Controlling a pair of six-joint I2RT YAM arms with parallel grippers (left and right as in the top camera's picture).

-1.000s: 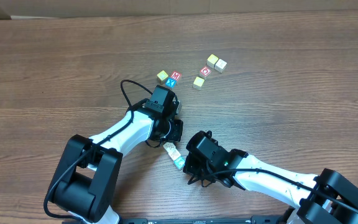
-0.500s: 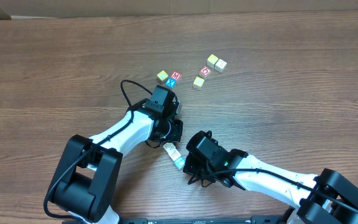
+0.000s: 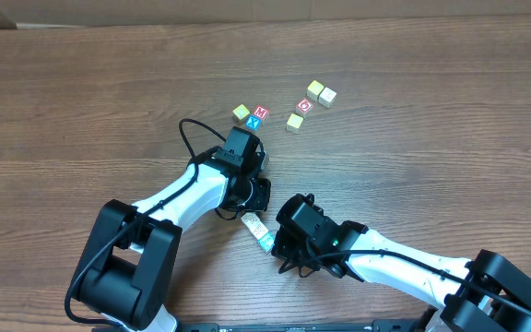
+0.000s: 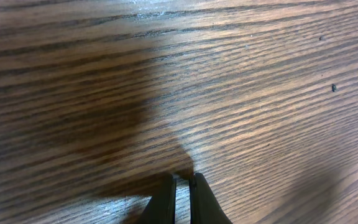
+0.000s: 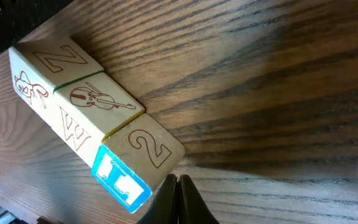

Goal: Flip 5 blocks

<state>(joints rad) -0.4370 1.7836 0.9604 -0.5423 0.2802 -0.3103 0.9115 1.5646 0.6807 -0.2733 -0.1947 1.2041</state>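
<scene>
Arms bend inward over a brown wood-grain table (image 3: pixel 81 83). The left gripper (image 4: pixel 183 180), tips pressed together, points at bare wood. The right gripper (image 5: pixel 176 180), likewise closed, sits just beside a row of three pale wooden alphabet blocks (image 5: pixel 86 112). Seven more small painted wooden blocks (image 3: pixel 294 122) lie scattered beyond.

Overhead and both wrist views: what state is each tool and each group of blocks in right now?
Left tool: shut, empty, above bare table.
Right tool: shut, empty, tips beside the row's end.
Row of three blocks: lying flat, end to end, touching.
Seven other blocks: resting on the table, away from both tools.
</scene>
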